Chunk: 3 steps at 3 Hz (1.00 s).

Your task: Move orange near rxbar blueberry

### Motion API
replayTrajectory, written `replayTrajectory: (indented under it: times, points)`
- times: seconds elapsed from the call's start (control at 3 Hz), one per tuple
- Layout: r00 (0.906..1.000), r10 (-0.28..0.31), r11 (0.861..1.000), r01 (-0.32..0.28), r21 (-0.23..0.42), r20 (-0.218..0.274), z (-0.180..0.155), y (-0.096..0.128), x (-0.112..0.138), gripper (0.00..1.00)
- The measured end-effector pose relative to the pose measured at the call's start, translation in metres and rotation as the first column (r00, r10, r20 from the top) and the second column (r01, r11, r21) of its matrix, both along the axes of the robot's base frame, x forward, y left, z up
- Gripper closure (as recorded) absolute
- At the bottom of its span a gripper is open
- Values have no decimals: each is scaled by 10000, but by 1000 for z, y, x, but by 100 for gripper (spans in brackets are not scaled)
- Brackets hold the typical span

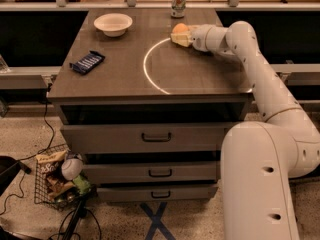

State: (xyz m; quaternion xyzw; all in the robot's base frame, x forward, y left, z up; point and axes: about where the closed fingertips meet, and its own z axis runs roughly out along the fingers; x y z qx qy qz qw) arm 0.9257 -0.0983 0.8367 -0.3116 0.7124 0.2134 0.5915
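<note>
The orange (180, 29) sits at the back of the cabinet top (125, 79), just right of the top of a white arc. My gripper (181, 37) reaches in from the right and is shut on the orange, which rests low on the surface. The rxbar blueberry (87, 62), a dark blue wrapper with white lettering, lies flat near the left edge, well to the left of the orange and the gripper.
A white bowl (113, 24) stands at the back left. A drink can (178, 0) stands at the back edge behind the orange. A white arc (148, 66) marks the middle of the top. A wire basket of items (57, 181) sits on the floor at the left.
</note>
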Motion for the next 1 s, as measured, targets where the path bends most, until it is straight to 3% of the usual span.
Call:
replayTrajectory:
  times: [0.33, 0.67, 1.0]
  points:
    - [9998, 139, 9990, -132, -431, 163, 22, 5, -1, 100]
    - [9971, 438, 9924, -362, -1180, 619, 69, 15, -10, 100]
    - [9943, 812, 9846, -694, -1602, 684, 91, 24, -21, 100]
